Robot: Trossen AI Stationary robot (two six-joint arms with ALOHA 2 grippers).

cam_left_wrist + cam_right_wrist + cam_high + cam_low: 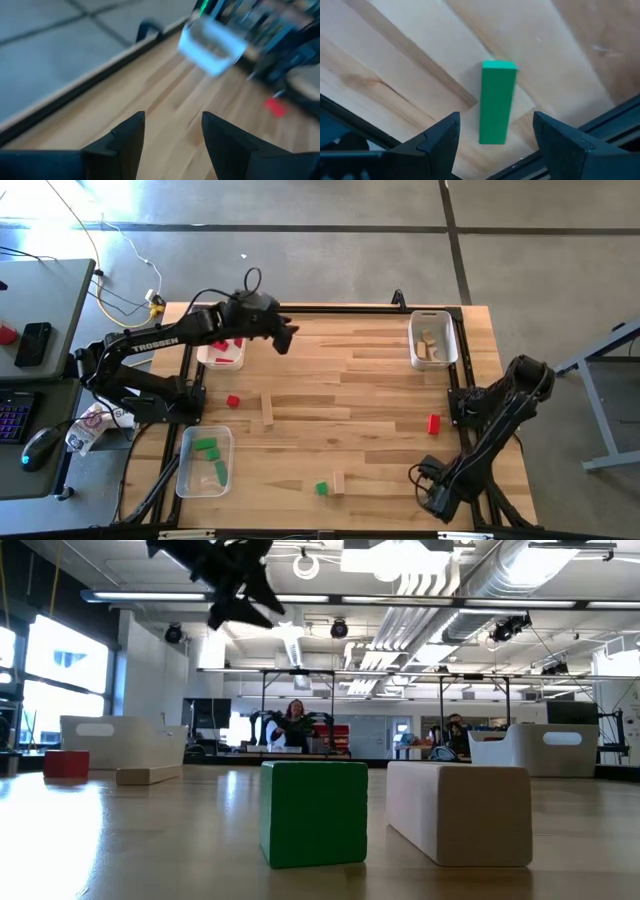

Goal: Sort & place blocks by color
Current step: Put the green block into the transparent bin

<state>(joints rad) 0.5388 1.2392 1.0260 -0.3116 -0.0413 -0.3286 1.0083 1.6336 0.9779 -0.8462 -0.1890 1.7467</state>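
Note:
My left gripper is open and empty. It hangs high over the table's far left part, just right of the tray of red blocks, and shows at the top of the low view. My right gripper is open near the near right corner. In its wrist view its fingers stand either side of a long green block lying flat on the table, not touching it. Loose on the table lie a red block, a wood block, another red block, a green cube and a wood block.
A tray with green blocks sits near the left edge. A tray with wood blocks sits at the far right. A black frame borders the table. A desk with keyboard and mouse stands to the left. People sit in the room behind.

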